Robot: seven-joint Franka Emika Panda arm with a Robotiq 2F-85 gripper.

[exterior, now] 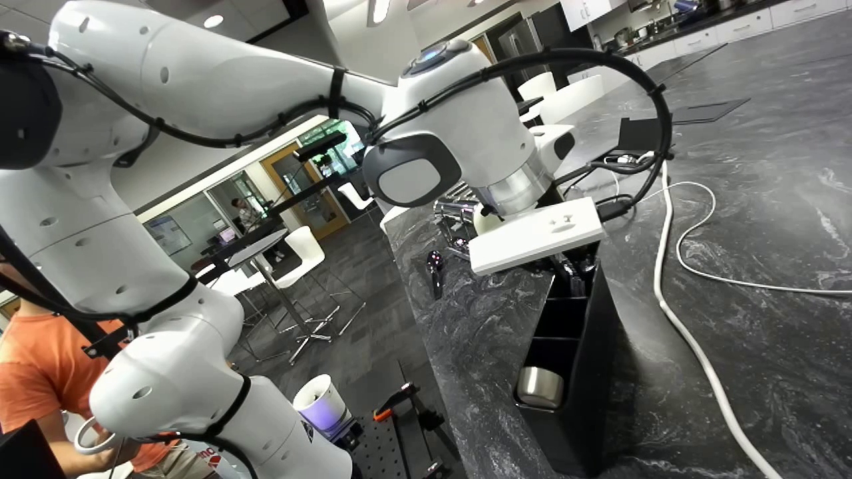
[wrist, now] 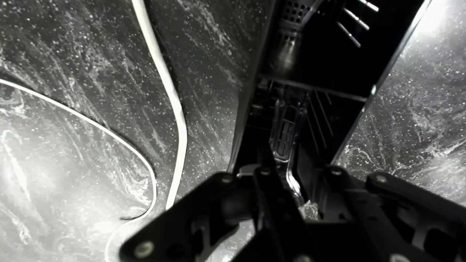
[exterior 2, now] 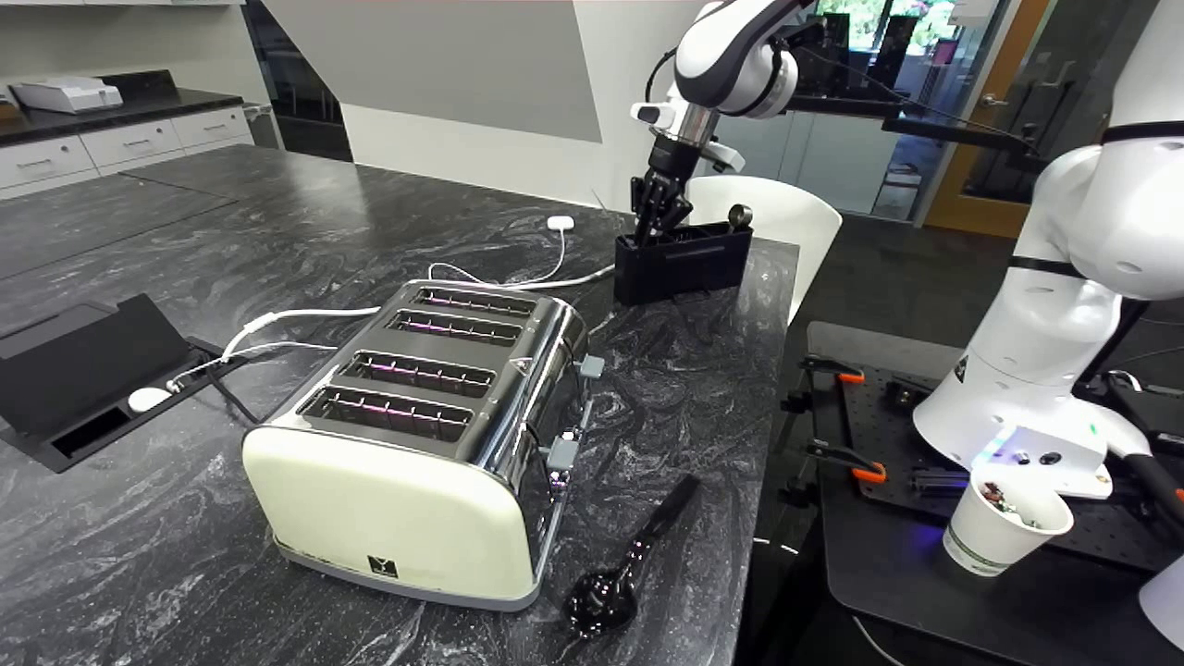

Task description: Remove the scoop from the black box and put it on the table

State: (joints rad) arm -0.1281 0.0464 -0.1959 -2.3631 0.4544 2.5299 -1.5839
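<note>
The black box (exterior: 602, 372) stands upright near the table (exterior: 765, 253) edge; it also shows in an exterior view (exterior 2: 684, 266). The scoop (wrist: 287, 134), a slim glossy see-through-grey piece with raised lettering, lies in an end compartment in the wrist view. Part of it is hidden behind the left finger. My gripper (wrist: 285, 154) is at that end of the box, fingers pointing down into it and partly apart. The scoop shows between the fingers, with a dark gap towards the right finger. In an exterior view the gripper (exterior 2: 655, 211) is over the box's far end.
A silvery ring-like piece (exterior: 541, 386) sits in the box's opposite end. A cream toaster (exterior 2: 398, 527), a black spoon (exterior 2: 610, 587) and white cables (exterior: 672, 306) lie on the table. A perforated metal piece (wrist: 291, 25) stands in the neighbouring compartment.
</note>
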